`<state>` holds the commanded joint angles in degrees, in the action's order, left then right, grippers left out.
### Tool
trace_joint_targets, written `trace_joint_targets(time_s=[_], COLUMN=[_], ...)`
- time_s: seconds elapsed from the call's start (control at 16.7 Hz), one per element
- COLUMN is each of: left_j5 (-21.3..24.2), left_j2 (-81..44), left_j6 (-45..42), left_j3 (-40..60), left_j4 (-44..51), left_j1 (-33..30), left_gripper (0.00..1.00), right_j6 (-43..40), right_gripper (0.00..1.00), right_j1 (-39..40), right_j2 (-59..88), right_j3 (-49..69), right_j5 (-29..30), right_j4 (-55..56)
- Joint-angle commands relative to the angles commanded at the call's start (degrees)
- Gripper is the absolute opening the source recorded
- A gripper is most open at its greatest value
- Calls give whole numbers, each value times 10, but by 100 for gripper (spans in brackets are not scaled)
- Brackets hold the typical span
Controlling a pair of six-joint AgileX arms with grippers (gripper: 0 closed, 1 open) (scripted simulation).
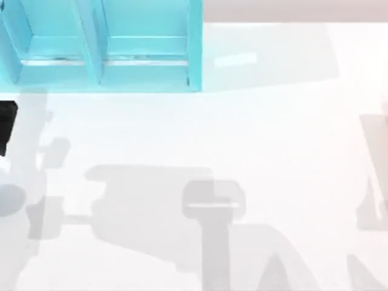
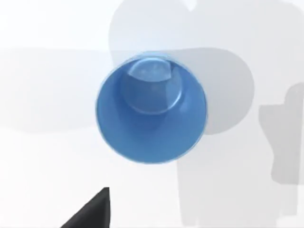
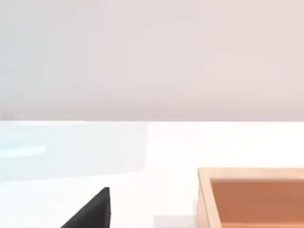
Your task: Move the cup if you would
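Note:
The cup (image 2: 151, 108) is blue and stands upright on the white table, its open mouth seen straight from above in the left wrist view, with nothing inside. My left gripper (image 2: 90, 213) hovers above it and a little to one side, apart from the rim, with just a dark tip showing. In the top view a black piece of the left arm (image 1: 7, 127) sits at the far left edge. A dark tip of my right gripper (image 3: 90, 213) hangs over bare table, away from the cup.
A cyan shelf unit (image 1: 103, 45) with two bays stands at the back left of the table. A shallow wooden box (image 3: 251, 197) lies near the right gripper. Arm shadows fall across the middle and front of the table (image 1: 273, 133).

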<state>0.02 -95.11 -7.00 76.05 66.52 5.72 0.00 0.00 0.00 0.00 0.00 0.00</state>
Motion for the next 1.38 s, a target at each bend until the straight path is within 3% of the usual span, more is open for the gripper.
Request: trace_joint_targets(time_s=[0.24,0.66,1.14,1.38], left_j5=[0,0,0,0], left_j2=[-57,-58,-112,-120], left_j6=[-4,-4,-7,-7], left_j3=[52,43,-86,-105], left_j4=[39,29,-158,-181], left_j1=[4,2,6,6], left_gripper=[100,100,100,100], right_j6=[0,0,0,0], right_gripper=[100,100,100,100], right_j1=[0,0,0,0], right_j2=[0,0,0,0], right_j3=[0,0,0,0], right_j5=[0,0,0,0], right_j4=[0,0,0,0])
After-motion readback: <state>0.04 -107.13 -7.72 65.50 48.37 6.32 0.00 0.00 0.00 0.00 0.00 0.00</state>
